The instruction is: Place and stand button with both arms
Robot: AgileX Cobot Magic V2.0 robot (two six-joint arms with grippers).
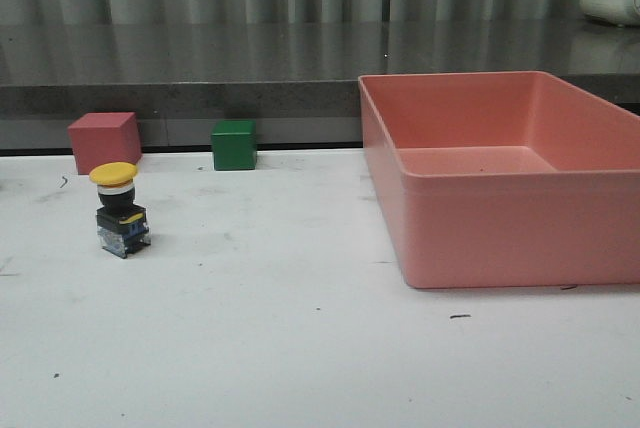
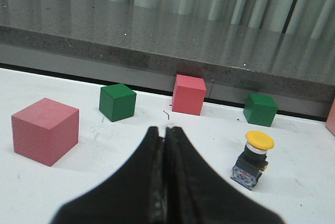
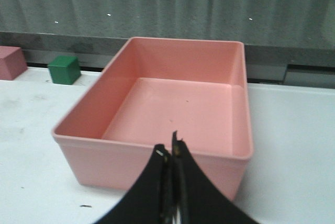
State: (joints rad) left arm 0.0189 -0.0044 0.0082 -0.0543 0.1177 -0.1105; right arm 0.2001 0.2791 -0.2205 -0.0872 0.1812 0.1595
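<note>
**Button's upright on the left, both jaws clenched on nothing**

We've got the small push-button switch with the yellow mushroom cap, black body and blue contact block (image 1: 120, 210) standing cap-up on the white surface (image 1: 300, 348), just in front of a red cube (image 1: 103, 141) and well apart from the big pink plastic bin (image 1: 500, 178). A green cube (image 1: 234, 144) sits further back. Our left gripper (image 2: 166, 130) and right gripper (image 3: 172, 148) both have jaws pressed together, holding nothing. We reckon it's light, rigid and top-heavy, so tippy. The cap looks slick and rounded; we'd grab the squarish black body below it.
</note>
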